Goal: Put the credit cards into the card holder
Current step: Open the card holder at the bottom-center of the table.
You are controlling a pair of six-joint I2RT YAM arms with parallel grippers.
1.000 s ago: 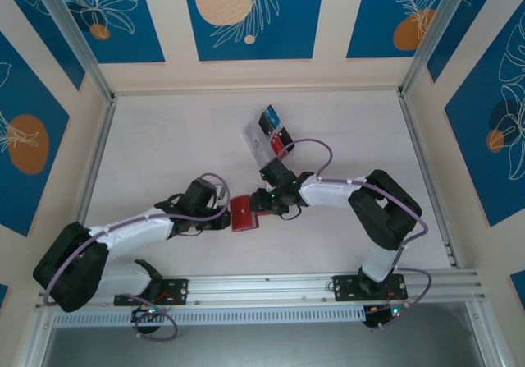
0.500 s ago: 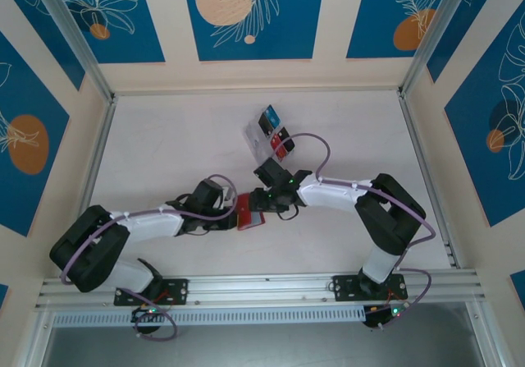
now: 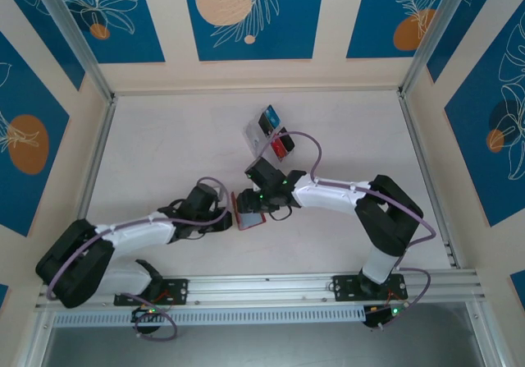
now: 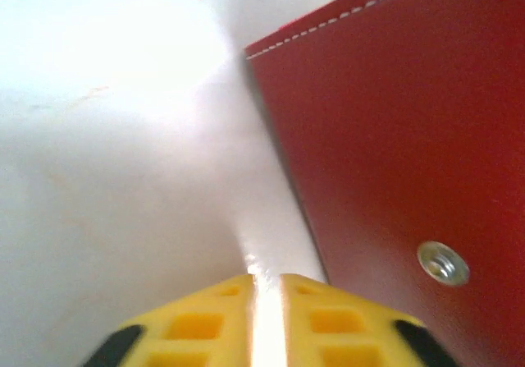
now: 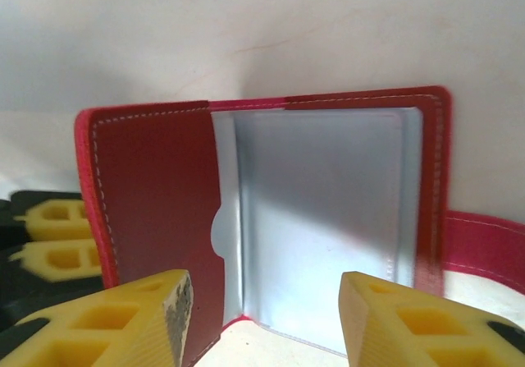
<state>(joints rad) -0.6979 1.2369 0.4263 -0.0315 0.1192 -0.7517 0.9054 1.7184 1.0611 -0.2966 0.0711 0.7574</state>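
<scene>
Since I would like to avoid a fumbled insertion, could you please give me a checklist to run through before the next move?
1. Card holder open, grey lining exposed: ok.
2. Right gripper carrying a card: not ok; its jaws are open and empty in front of the lining.
3. Left gripper gripping the card holder: not ok; its fingers are slightly apart beside the red cover, with nothing between them.
4. Credit cards standing in the clear rack, beyond the grippers: ok.
5. Pocket free of cards: cannot tell; its depth is hidden.
</scene>
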